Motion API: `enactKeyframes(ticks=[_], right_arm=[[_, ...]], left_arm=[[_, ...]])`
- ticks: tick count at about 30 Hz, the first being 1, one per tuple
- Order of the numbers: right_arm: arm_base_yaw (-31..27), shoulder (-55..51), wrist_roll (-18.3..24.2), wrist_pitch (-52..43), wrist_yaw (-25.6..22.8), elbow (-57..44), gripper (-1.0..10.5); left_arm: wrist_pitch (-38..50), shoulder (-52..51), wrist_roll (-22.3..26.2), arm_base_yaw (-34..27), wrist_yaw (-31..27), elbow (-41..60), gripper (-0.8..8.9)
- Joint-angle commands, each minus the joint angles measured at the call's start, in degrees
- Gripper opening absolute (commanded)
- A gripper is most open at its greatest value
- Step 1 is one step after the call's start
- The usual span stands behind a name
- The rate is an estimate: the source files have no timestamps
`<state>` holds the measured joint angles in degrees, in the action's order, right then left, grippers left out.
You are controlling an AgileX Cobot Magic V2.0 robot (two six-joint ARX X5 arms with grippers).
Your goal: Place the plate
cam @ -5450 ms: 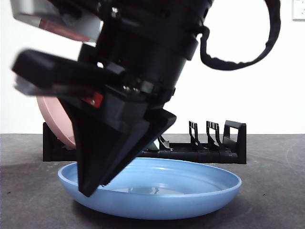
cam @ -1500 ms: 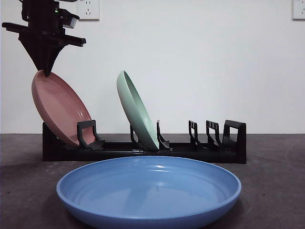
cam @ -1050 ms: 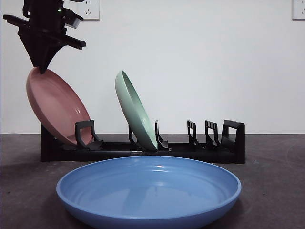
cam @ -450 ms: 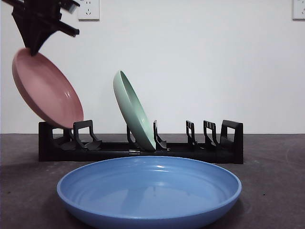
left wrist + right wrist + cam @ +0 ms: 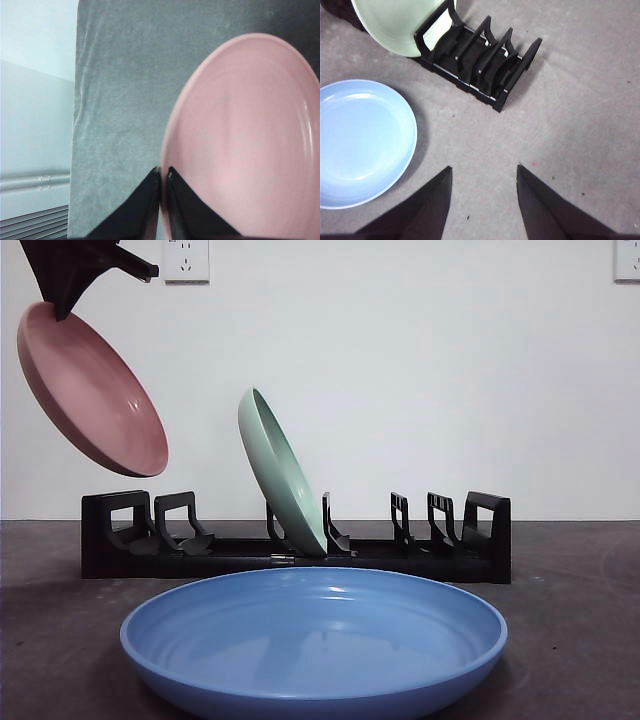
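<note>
The left gripper (image 5: 62,312), pinching the rim of the pink plate (image 5: 92,390), is holding it tilted in the frame's upper left, above the black rack (image 5: 295,540); carrying it well clear seems wise, while the right gripper (image 5: 482,172) is waiting open.

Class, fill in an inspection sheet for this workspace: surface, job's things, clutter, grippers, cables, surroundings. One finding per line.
Surface: dark grey table, matte cover.
Job's things: pink plate held in the air, tilted, above the black dish rack at its end slots; green plate leaning in a middle slot; blue plate flat on the table in front of the rack.
Clutter: nothing seen.
Grippers: left gripper shut on the pink plate's rim; right gripper open, holding nothing, high above the table.
Cables: nothing seen.
Surroundings: white wall, wall socket.
</note>
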<state>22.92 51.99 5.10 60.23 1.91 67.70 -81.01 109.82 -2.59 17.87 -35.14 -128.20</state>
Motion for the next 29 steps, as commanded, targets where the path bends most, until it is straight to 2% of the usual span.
enactKeyframes(ticks=[1,11,17,22,29], right_arm=[[0.2,0.2,-0.6,0.1,0.2,0.6,2.0],[0.2,-0.1,-0.6,0.4,0.2,0.6,2.0],[0.2,-0.1,-0.6,0.7,0.2,0.6,2.0],[0.2,-0.1,-0.6,0.7,0.2,0.6,2.0],[0.2,-0.1,-0.6,1.0,0.2,0.6,2.0]], left_arm=[[-1.8,-2.4,-1.2,0.2,1.6,-1.7,0.16],[-2.8,-12.2,-4.3,0.2,12.1,-1.4,0.16],[-2.9,-18.9,-6.1,0.2,18.9,2.1,0.16],[-2.9,-24.4,-7.2,0.2,24.9,9.3,0.16],[-2.9,-32.7,-8.1,0.2,33.0,25.0,0.16]])
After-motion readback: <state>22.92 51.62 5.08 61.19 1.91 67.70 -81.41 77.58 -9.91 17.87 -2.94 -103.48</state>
